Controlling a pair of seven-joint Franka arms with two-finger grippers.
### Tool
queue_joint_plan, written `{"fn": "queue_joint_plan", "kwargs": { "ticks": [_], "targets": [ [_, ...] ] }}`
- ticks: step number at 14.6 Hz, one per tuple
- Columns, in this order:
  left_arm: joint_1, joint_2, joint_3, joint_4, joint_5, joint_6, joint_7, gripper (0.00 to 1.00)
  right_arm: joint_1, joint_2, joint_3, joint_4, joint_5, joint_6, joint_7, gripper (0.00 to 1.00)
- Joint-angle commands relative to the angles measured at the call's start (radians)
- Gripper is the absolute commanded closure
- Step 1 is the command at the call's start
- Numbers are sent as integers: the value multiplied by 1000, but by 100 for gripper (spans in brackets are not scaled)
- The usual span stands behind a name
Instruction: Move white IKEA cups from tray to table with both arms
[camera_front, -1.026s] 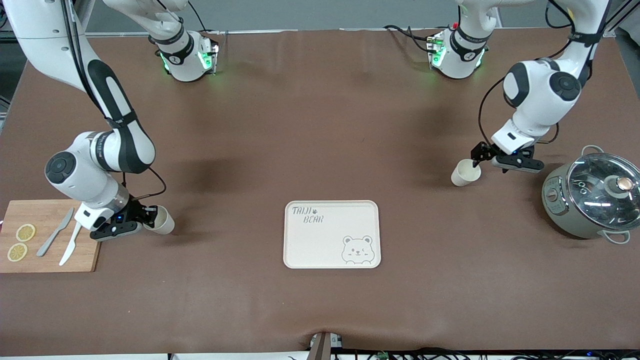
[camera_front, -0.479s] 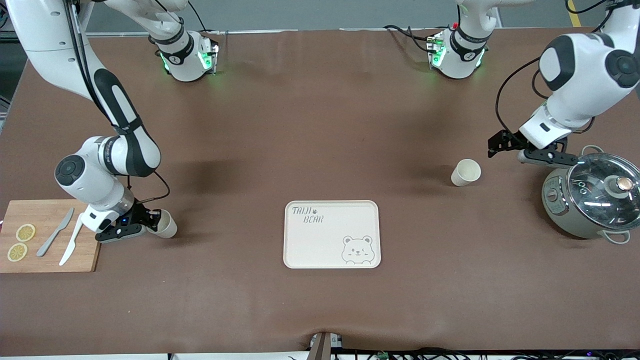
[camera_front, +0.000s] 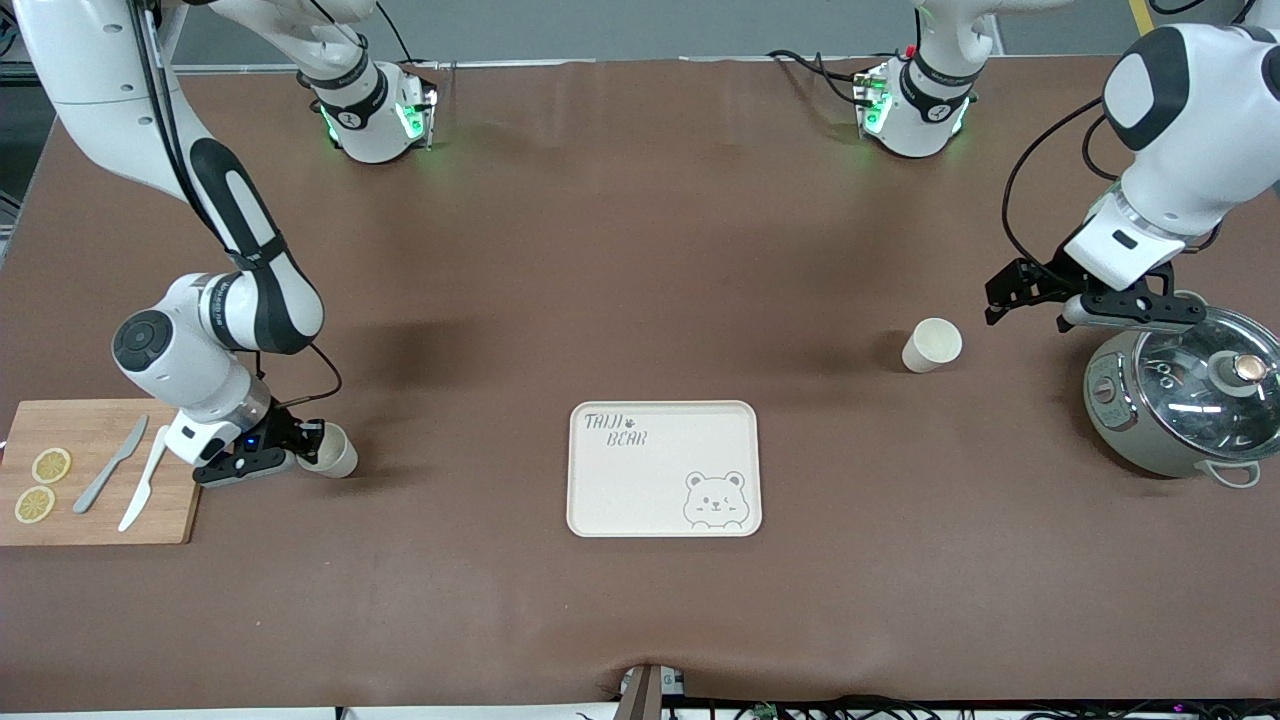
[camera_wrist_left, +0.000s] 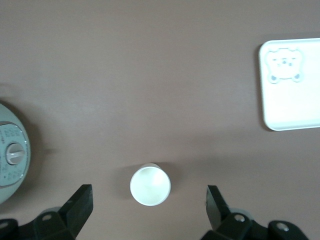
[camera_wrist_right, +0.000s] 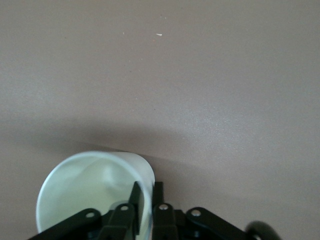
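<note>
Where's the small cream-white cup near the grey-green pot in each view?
Front: cup upright on the table, between bear tray and pot.
Left wrist: cup below the open left gripper.
Right wrist: absent; that's the other cup.
Shared landmark: bear tray.

Left gripper (camera_front: 1005, 297) raised, jaws wide apart. Right gripper (camera_front: 305, 447) low near table, jaws pinched together.
</note>
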Motion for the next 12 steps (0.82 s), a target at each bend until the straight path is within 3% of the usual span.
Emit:
{"fn": "queue_joint_plan", "kwargs": {
  "ticks": [1,2,7,12],
  "targets": [
    [-56,57,-2,115,64,-94,-94,0,4,0,-1,14,17,-2,-16,9],
    [-81,72,-4,136,113,-105,-131,0,4,0,-1,17,15,-5,-16,0],
    [-154,134,-1,231,139,-105,-149,0,4,0,-1,37,17,-25,-24,0],
    [-193,207,5,372,132,-201,-152,0,3,0,-3,220,18,-304,-13,0]
  ]
}}
